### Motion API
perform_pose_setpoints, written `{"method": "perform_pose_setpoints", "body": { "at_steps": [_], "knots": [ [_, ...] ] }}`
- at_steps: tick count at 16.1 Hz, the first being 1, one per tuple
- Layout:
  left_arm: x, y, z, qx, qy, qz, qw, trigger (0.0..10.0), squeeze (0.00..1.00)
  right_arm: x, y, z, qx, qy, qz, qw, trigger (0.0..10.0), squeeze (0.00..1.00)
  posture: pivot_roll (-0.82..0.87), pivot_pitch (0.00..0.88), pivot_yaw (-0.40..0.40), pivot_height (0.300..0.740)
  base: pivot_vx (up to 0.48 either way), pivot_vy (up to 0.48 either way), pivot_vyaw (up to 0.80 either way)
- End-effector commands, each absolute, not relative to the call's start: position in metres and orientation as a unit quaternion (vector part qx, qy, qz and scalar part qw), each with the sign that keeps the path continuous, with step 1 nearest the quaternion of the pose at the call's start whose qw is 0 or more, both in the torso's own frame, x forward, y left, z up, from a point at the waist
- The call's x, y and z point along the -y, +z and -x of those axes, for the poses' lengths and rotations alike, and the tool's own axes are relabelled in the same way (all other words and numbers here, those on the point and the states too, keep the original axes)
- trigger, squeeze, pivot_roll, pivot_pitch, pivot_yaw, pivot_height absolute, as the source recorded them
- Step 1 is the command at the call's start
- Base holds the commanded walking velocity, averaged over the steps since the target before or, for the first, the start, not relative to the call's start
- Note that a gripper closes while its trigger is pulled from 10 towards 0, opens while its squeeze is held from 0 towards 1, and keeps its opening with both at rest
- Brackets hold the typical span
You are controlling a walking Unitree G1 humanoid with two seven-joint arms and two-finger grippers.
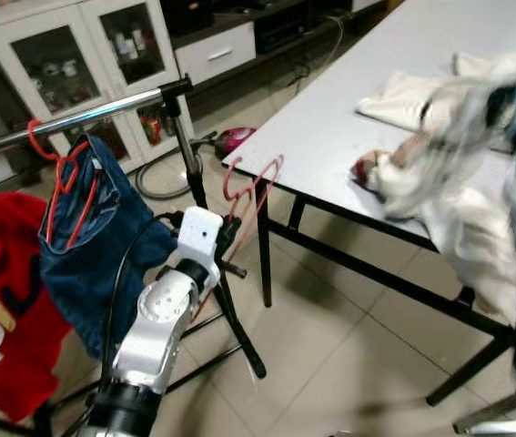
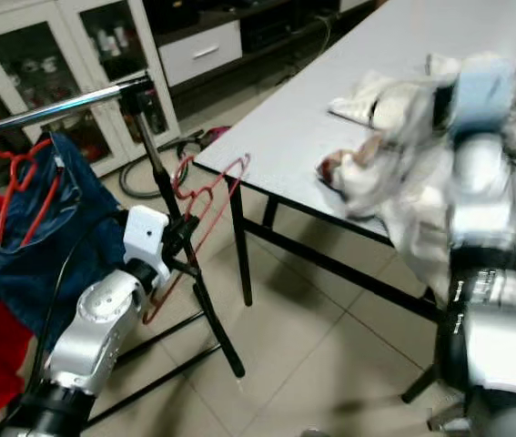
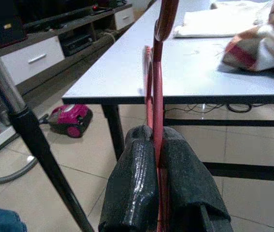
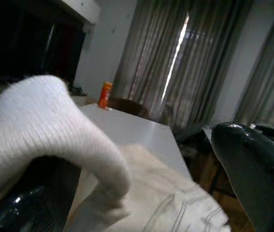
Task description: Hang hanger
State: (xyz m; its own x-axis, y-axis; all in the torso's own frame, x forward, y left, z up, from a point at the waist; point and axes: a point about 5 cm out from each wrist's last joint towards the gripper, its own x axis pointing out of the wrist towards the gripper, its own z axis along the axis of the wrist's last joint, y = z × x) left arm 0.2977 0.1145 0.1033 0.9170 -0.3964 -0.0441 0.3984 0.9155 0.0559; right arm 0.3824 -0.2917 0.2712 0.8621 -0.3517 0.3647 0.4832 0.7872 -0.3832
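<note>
Left gripper clamped on thin red hanger between rail and table, likely light, stiff, slippery, best pinched low; right gripper spread wide under white cloth.

Left arm: silver-grey metal housing with a round joint cap, a white box-shaped wrist module, and a black cable running along the outer side. Left gripper fingers: black, with ribbed, textured pads. Right arm: silver segments with a black band; its upper part appears light blue and blurred.
</note>
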Motion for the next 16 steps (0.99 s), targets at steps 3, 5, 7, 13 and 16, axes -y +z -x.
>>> {"method": "perform_pose_setpoints", "body": {
  "at_steps": [3, 5, 7, 13, 16],
  "knots": [
    [-0.124, 0.108, -0.302, -0.009, -0.186, -0.039, 0.982, 10.0, 0.0, 0.293, 0.299, -0.394, 0.102, -0.248, 0.324, 0.908, 10.0, 0.0, -0.03, 0.0, 0.094, 0.74, 0.0, 0.0, 0.0],
    [-0.125, 0.109, -0.301, -0.007, -0.181, -0.038, 0.983, 10.0, 0.0, 0.299, 0.285, -0.395, 0.04, -0.246, 0.311, 0.917, 10.0, 0.0, -0.01, 0.0, 0.08, 0.74, 0.0, 0.0, 0.0],
    [-0.125, 0.108, -0.3, -0.009, -0.178, -0.036, 0.983, 10.0, 0.0, 0.305, 0.249, -0.393, -0.021, -0.237, 0.082, 0.968, 10.0, 0.0, -0.01, 0.0, 0.077, 0.74, 0.0, 0.0, 0.0],
    [-0.12, 0.109, -0.301, -0.01, -0.19, -0.036, 0.981, 10.0, 0.0, 0.315, 0.22, -0.385, -0.115, -0.22, 0.089, 0.965, 10.0, 0.0, -0.02, 0.0, 0.094, 0.74, 0.0, 0.0, 0.0],
    [-0.118, 0.108, -0.301, -0.01, -0.193, -0.034, 0.981, 10.0, 0.0, 0.324, 0.246, -0.384, -0.139, -0.189, 0.408, 0.883, 10.0, 0.0, -0.03, 0.0, 0.092, 0.74, 0.0, 0.0, 0.0]
  ]
}}
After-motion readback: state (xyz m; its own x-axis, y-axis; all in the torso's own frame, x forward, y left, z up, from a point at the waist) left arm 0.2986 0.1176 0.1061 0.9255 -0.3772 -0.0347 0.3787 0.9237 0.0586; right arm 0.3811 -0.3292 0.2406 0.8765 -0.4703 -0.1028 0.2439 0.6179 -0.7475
